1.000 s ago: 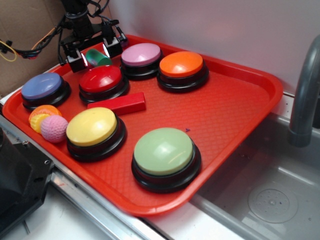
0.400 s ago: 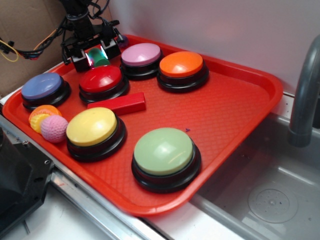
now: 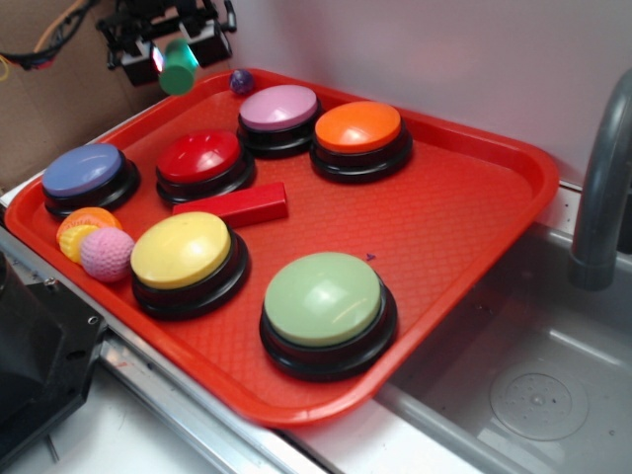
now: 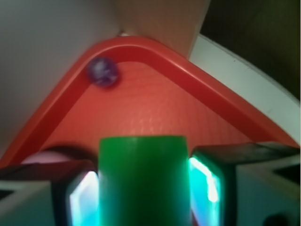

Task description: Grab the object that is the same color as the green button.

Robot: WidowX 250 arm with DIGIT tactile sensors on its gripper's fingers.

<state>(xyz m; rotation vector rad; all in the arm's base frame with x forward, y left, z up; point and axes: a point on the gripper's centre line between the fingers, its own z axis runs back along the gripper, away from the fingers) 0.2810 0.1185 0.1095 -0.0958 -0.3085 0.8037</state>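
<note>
One cylinder [image 3: 178, 75] gripped in the hand [image 3: 174, 59].
Both hang above the tray's [image 3: 474, 212] far left corner.

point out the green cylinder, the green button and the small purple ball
green cylinder [image 3: 178, 75]: exterior view, on its round end face, held between the gripper's fingers above the tray.
green button [image 3: 323, 297]: exterior view, middle of its pale dome.
small purple ball [image 4: 103, 72]: wrist view, its centre, in the tray's corner.
</note>
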